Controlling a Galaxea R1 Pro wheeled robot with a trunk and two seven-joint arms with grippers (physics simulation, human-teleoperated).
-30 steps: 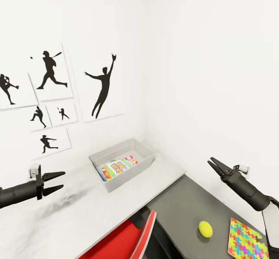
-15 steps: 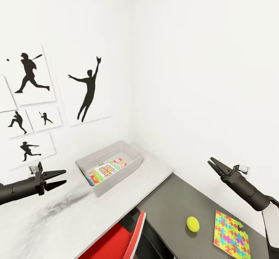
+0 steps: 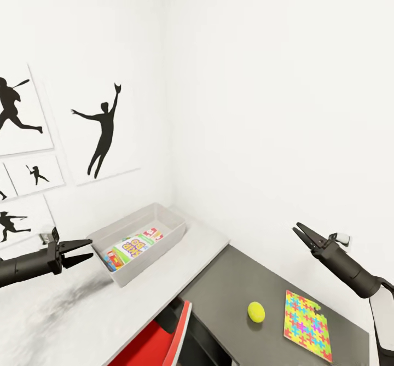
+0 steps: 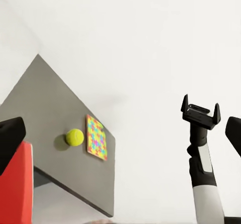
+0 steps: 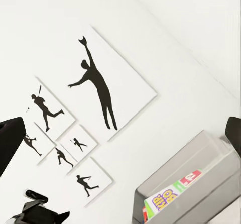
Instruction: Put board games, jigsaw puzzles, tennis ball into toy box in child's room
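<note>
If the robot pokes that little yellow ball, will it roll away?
Probably. The tennis ball is round and sits loose on the flat dark-grey cabinet top, so a poke would likely roll it. The jigsaw puzzle beside it might stop it one way.

You're facing a white corner, black baseball silhouette pictures (image 3: 101,131) on the left wall, red chair (image 3: 158,338) below

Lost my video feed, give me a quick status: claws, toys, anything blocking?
Both claws open and empty: left claw, right claw. Toy box holds a board game. Tennis ball and jigsaw puzzle on dark cabinet, unobstructed.
</note>
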